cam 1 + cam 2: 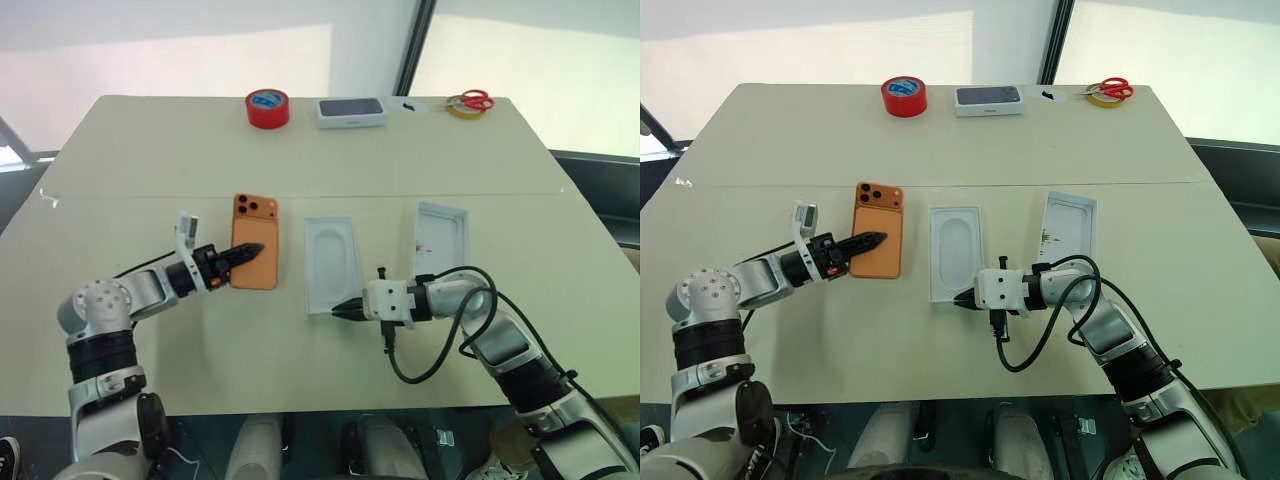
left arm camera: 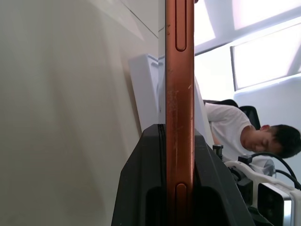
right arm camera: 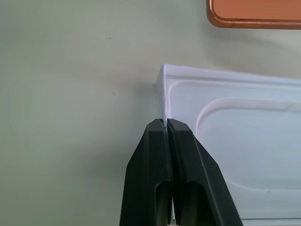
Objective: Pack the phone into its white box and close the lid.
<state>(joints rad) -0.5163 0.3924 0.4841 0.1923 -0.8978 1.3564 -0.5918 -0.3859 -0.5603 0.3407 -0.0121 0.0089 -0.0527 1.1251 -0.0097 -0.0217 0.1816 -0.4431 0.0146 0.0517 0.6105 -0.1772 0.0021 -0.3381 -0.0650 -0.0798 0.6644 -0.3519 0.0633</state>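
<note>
No writing or brand can be read on any thing here. The table (image 1: 300,150) is a matt beige top with a thin seam across its middle; behind it are pale walls and a dark post, and the left wrist view shows bright windows and a person in a white shirt.

The phone (image 1: 256,250) is orange, slim, with rounded corners and three dark lenses, and the left gripper (image 1: 250,250) is clamped on its long edge. Just beside it lies the white box (image 1: 332,265), holding a white insert with a rounded recess. The right gripper (image 1: 344,308) has its two black fingers (image 3: 153,160) pressed together on the thin wall at the near corner of this box. The lid (image 1: 441,238) lies near, open side up, white with small dark marks.

At the far edge are a red tape roll (image 1: 267,108), a white box with a dark phone picture (image 1: 352,111), and red scissors (image 1: 472,102) on a yellow tape ring
</note>
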